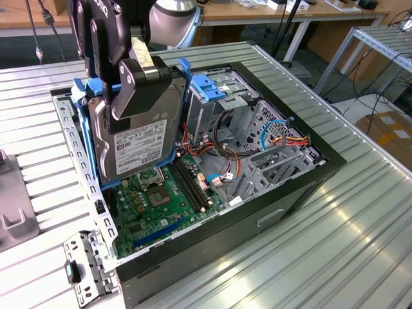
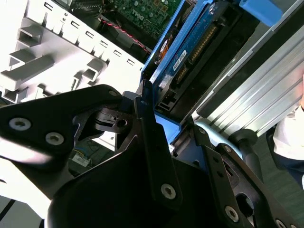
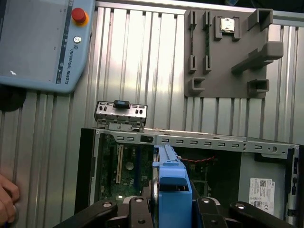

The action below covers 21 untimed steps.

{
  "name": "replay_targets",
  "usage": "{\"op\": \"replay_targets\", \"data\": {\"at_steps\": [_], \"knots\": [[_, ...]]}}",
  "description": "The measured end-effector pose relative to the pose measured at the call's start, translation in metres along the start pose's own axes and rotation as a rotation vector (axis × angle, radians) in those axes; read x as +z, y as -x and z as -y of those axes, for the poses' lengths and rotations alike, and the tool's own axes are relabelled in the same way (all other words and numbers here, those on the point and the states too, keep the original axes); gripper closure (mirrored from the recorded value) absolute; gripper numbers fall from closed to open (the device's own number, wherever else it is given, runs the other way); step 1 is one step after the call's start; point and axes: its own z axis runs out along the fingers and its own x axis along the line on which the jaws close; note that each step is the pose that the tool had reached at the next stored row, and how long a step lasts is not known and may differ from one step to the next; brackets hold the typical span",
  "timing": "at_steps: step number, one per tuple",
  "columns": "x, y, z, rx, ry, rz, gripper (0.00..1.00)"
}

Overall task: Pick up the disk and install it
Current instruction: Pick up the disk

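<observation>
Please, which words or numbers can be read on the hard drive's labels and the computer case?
The white label on the grey-metal hard drive in its light-blue carrier: too small to read.
The blue sticker on the drive's edge: blurred.
The white sticker inside the black computer case: too small.

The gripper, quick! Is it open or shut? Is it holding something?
Gripper: shut on the disk, which it holds tilted over the open computer case.
</observation>
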Motion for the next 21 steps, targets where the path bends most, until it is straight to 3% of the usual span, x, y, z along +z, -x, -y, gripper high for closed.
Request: {"op": "replay_targets", "data": {"at_steps": [21], "knots": [[0.0002, -0.0011, 0.0083, 0.000, 0.0000, 0.0000, 0.63]]}}
